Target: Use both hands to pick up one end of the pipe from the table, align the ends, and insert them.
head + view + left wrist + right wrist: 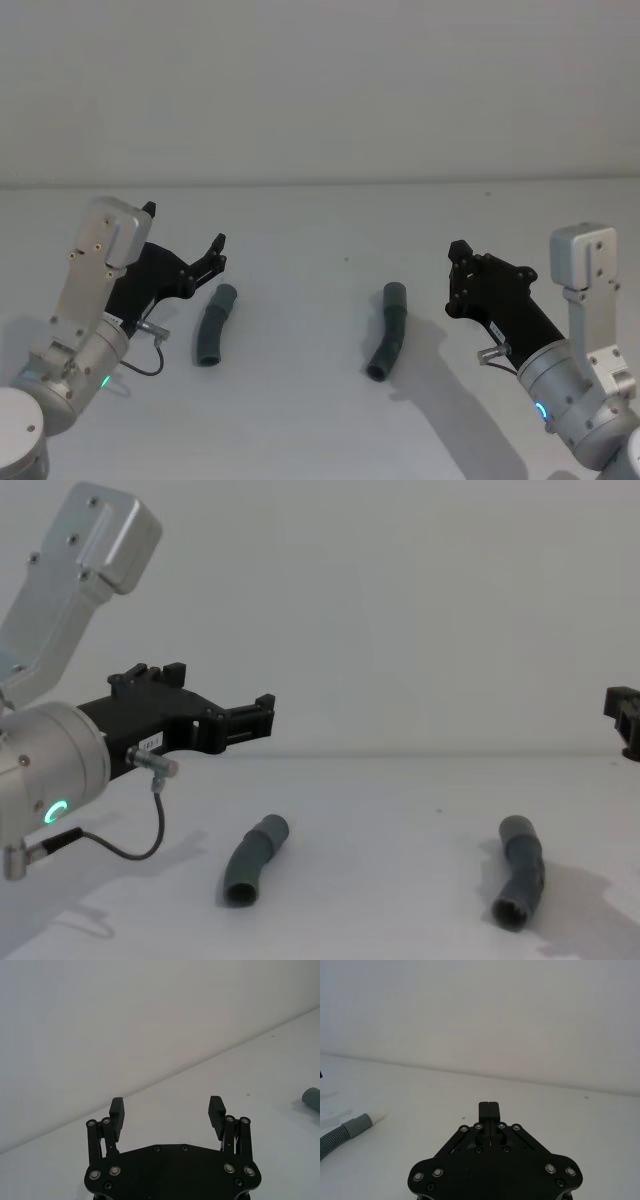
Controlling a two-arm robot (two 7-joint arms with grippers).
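Plainly, neither pipe piece is in hand yet

The fingers (116,1110) of the left gripper (167,1107) stand wide apart with nothing between them. The fingers (485,1110) of the right gripper (490,1106) are pressed together, also empty.

The left gripper hovers above the tabletop (300,420), near the far end of the left pipe piece (213,325) but not touching it. The right gripper hangs to the right of the right pipe piece (389,332), clear of it. The two bent pieces lie flat and well apart. The right piece's near end shows a round socket (510,910). The right wrist view catches a ribbed piece with a grey cuff; I cannot tell which piece it is.

The step in hand looks like the approach to the two grasps. To do it well:

- The right fingers should part before that gripper descends.
- Each gripper should straddle its piece across the axis.
- The grip belongs on or just behind the smooth cuff, leaving the mating end exposed.
- The ribbed part probably flexes, so a grip far back would let the end droop and spoil the alignment.
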